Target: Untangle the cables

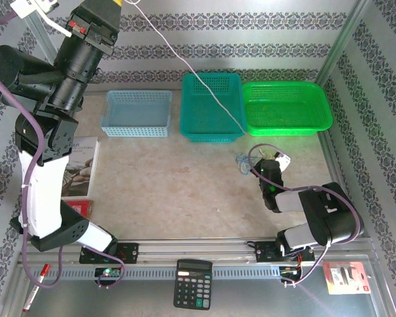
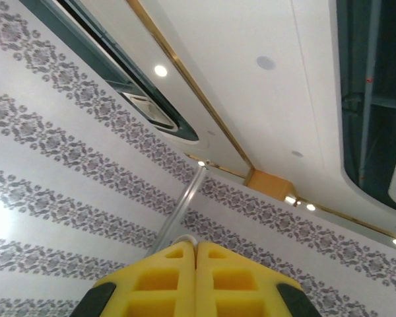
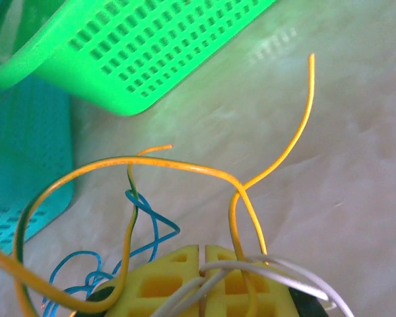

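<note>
Right gripper [image 3: 203, 251] is down low on the surface [image 1: 185, 191], clenched on the cables [image 1: 243, 164]. It pins the orange, blue and grey loops at about 3 o'clock, with the green basket [image 1: 290, 129] at their 12. Left gripper [image 2: 196, 246] is hoisted high at 11 o'clock, fingers pressed together, apparently on a white strand [image 1: 214, 98] running taut down to the tangle. One anchors, one draws a line free, I'd say.

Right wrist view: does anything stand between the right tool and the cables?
Nothing visible does. The right tool is shut on the tangle of thin orange, blue and grey cables, pinching it at its tips. The bright green perforated basket lies beyond them.
</note>
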